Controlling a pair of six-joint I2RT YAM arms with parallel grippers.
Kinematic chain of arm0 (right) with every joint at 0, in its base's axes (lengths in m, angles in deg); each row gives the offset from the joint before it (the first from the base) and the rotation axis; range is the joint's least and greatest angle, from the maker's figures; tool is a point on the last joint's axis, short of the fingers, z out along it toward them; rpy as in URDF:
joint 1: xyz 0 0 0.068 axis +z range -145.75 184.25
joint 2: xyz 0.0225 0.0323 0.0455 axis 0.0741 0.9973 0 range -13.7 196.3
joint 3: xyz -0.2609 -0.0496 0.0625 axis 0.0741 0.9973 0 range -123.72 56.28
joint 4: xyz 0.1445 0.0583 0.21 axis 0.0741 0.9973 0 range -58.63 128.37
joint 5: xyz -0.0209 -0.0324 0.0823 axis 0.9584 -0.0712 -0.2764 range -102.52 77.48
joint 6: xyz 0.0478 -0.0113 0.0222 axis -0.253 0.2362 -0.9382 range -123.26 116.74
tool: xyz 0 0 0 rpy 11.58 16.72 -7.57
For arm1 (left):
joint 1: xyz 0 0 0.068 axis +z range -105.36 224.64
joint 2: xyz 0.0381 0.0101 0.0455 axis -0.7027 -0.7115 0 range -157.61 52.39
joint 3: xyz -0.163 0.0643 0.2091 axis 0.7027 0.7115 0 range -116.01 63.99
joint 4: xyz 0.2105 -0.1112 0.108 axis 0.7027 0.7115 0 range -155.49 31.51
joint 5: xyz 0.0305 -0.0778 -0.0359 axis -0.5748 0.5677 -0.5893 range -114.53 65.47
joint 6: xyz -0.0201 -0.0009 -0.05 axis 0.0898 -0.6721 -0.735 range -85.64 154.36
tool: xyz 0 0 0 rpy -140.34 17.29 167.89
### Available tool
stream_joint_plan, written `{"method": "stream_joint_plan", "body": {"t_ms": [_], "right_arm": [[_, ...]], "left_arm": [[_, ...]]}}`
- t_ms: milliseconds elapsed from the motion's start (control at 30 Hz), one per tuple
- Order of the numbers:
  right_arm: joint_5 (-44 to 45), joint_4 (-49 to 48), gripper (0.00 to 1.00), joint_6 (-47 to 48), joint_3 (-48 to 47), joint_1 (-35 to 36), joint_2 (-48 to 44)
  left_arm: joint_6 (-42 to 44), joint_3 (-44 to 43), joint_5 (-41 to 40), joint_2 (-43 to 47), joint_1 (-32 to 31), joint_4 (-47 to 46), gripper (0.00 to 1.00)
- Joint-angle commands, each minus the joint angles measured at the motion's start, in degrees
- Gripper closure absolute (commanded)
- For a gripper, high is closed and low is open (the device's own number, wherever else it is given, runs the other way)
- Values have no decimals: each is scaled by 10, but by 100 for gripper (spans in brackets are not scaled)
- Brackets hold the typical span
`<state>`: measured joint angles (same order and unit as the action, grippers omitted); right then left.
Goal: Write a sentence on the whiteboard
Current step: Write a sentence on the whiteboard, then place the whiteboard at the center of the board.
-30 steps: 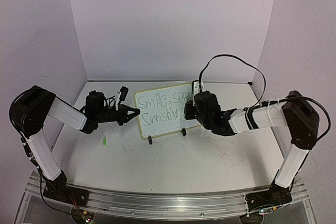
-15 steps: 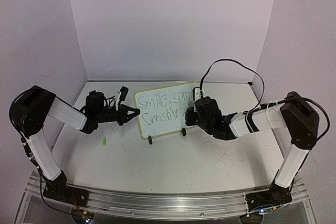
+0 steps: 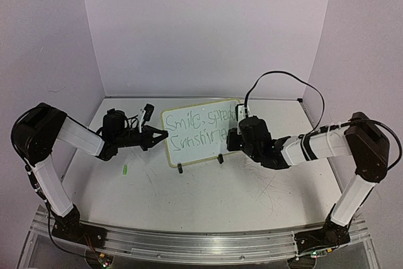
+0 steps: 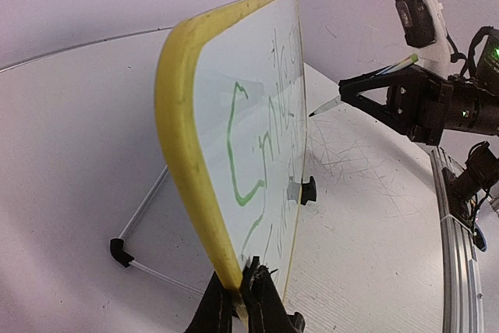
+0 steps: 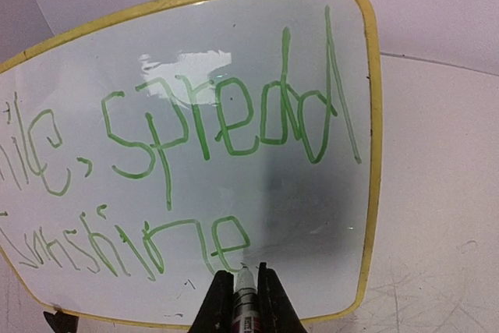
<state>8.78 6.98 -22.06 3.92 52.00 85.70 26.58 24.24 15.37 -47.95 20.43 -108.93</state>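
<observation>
Describer: Since a second ago the right arm has slid right and down along the second line, uncovering the end of "spread". The left arm and the board have not moved.

Reader: Take me across, left to right.

Describer: Near the table's (image 3: 208, 187) left edge lies a green bit (image 3: 125, 169), too small to identify. Next, the left gripper (image 3: 162, 135) has its jaws pinched on the yellow left rim of the board (image 3: 192, 155). The board stands propped on black feet, leaning back. It sits about midway across the table and nearer its back edge. The sentence (image 3: 196, 128), in thin green writing, reads "Smile, spread" over "Sunshine". At the board's right end, the right gripper (image 3: 230, 141) has its jaws clamped on a marker (image 5: 244, 295). The marker's tip sits just under the final "e"; I cannot tell whether it touches the board.

Reader: How would the board handle?

Describer: I judge it to be light, thin and stiff, with a slick face. On such small feet it would likely skid or tip backward under the marker's push, so it needs bracing. The rim is the place to hold it, as the left jaws do. A grip on the face would probably smear fresh ink. Marker pressure should be gentle.
</observation>
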Motion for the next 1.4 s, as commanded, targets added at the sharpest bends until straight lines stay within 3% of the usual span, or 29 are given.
{"method": "stream_joint_plan", "body": {"t_ms": [0,533,900,1067,1233,1367], "right_arm": [[7,-21,100,-4,19,-5,-39],[22,-52,100,10,-11,-17,29],[-61,51,100,-19,71,-9,-220],[-23,100,100,33,74,-9,-284],[-3,105,100,70,86,-10,-316],[0,94,100,90,98,-11,-331]], "left_arm": [[61,1,-64,-20,4,67,100],[61,1,-64,-20,4,68,100],[56,2,-73,-16,3,68,99],[45,0,-77,-9,4,69,86],[21,2,-80,23,4,68,59],[9,23,-93,89,4,73,48]]}}
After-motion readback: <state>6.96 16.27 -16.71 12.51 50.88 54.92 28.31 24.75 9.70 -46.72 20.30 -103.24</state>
